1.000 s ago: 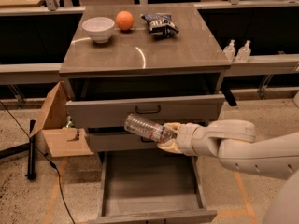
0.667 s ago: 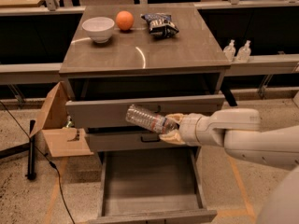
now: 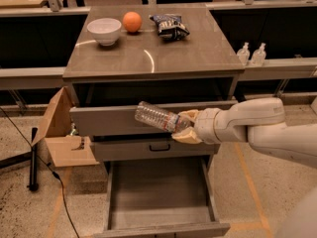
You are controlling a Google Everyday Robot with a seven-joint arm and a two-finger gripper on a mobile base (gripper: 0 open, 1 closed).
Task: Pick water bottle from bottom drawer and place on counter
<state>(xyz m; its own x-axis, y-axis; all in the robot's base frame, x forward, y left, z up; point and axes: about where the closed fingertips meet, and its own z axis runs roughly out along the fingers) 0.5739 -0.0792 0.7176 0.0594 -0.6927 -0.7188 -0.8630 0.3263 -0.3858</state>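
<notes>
Gripper [image 3: 184,128] is clamping its fingers on the water bottle [image 3: 154,116], holding it tilted in front of the top drawer [image 3: 106,121], above the pulled-out bottom drawer [image 3: 158,192], below counter [image 3: 163,53] level.

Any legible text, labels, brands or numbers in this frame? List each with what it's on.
No text can be read.
Label band on the water bottle, held by the gripper in front of the upper drawers: blurred.
Print on the snack bag on the counter: blurred.
Labels on the two pump bottles at right: too small.
</notes>
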